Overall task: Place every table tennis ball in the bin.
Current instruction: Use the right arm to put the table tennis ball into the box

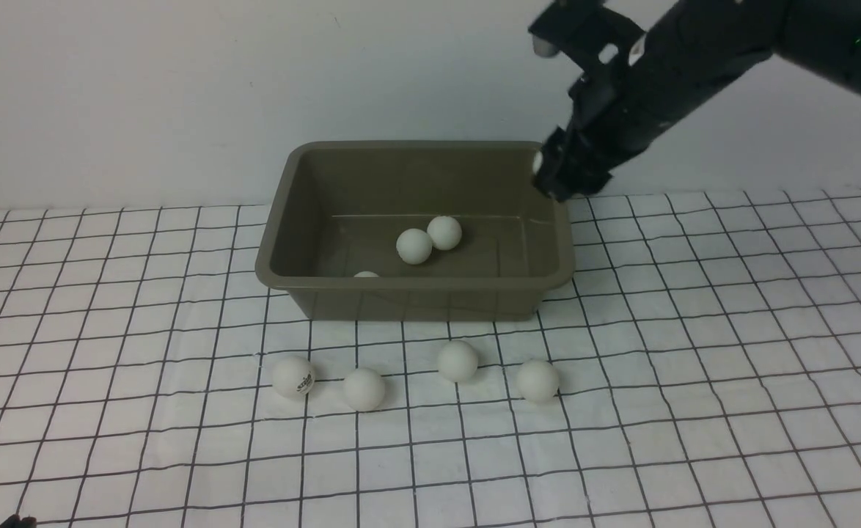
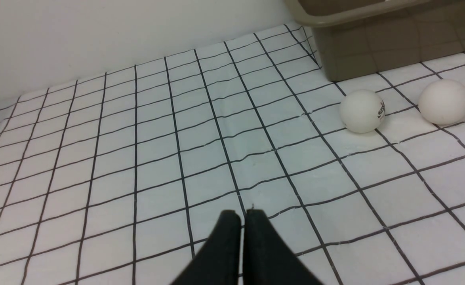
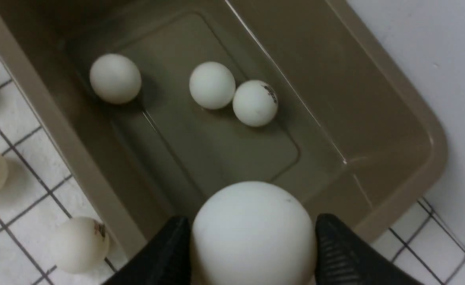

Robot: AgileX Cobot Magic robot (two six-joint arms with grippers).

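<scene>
Pinching a small matte white table tennis ball (image 3: 252,237) above the right end of the rectangular olive-brown plastic bin (image 1: 416,281), our right gripper (image 3: 252,221) looks ready to drop it. Three balls (image 3: 115,78) (image 3: 212,85) (image 3: 255,103) lie inside already; four balls (image 1: 293,376) (image 1: 364,389) (image 1: 458,361) (image 1: 537,380) wait on the checked cloth (image 1: 694,367) in front. Our left gripper (image 2: 242,215) rests pressed together, empty.

Place: indoor robot test bench, lab-type setup, not a home or shop.
Surface: white cloth (image 1: 694,330) w/ black grid lines, laid flat as work area, slightly creased.
Backdrop: plain off-white wall (image 1: 144,88) directly behind, bare paint.
Rig: black robot arm (image 1: 694,51) reaching in from upper right.
Props: olive-brown bin (image 1: 416,301) + white table tennis balls (image 1: 458,361), staged on the grid.
</scene>
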